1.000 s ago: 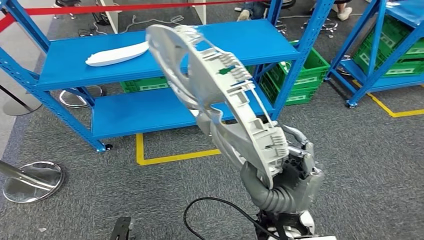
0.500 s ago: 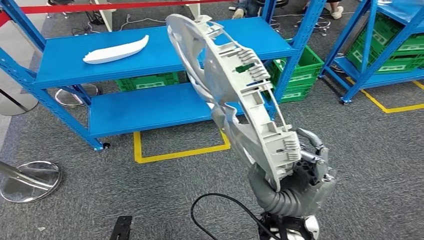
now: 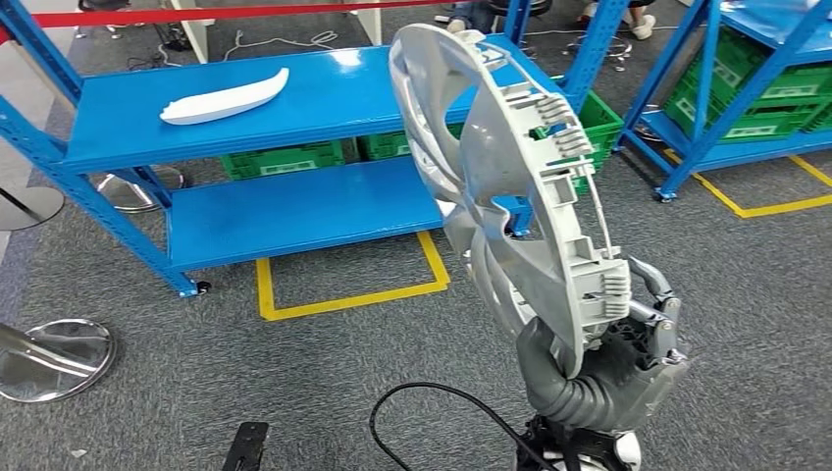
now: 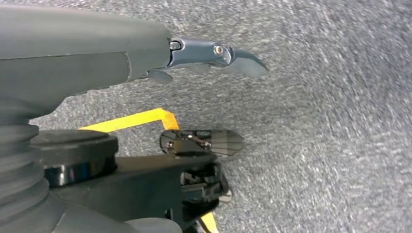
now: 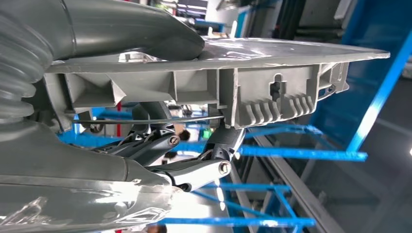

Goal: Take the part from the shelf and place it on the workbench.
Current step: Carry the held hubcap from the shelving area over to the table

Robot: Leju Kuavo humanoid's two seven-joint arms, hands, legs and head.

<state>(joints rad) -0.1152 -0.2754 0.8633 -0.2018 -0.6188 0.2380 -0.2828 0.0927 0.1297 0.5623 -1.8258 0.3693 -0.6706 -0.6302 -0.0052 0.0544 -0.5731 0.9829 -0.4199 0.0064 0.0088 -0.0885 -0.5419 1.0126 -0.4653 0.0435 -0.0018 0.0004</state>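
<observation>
My right hand [image 3: 613, 358] grips the rim of a large round grey plastic part [image 3: 500, 186], a wheel cover with ribs and clips on its back. It stands tilted above the hand, in front of the blue shelf [image 3: 324, 88]. In the right wrist view the thumb lies over the part's [image 5: 233, 82] face and the dark fingers [image 5: 194, 170] curl under its ribbed edge. A long white part [image 3: 224, 95] lies on the shelf's upper board. My left hand [image 4: 97, 53] hangs over grey carpet, a dark finger [image 4: 214, 51] stretched out, holding nothing.
Green crates [image 3: 285, 157] sit under the shelf, and a second blue shelf [image 3: 726, 59] with more crates stands at the right. Yellow floor tape [image 3: 343, 294], a black cable [image 3: 442, 402], a metal stand base [image 3: 49, 358] and red barrier tape [image 3: 196, 14] surround me.
The right hand and the grey part have swung to the right and stand more upright. The whole picture has shifted a little, so the camera has moved too.
</observation>
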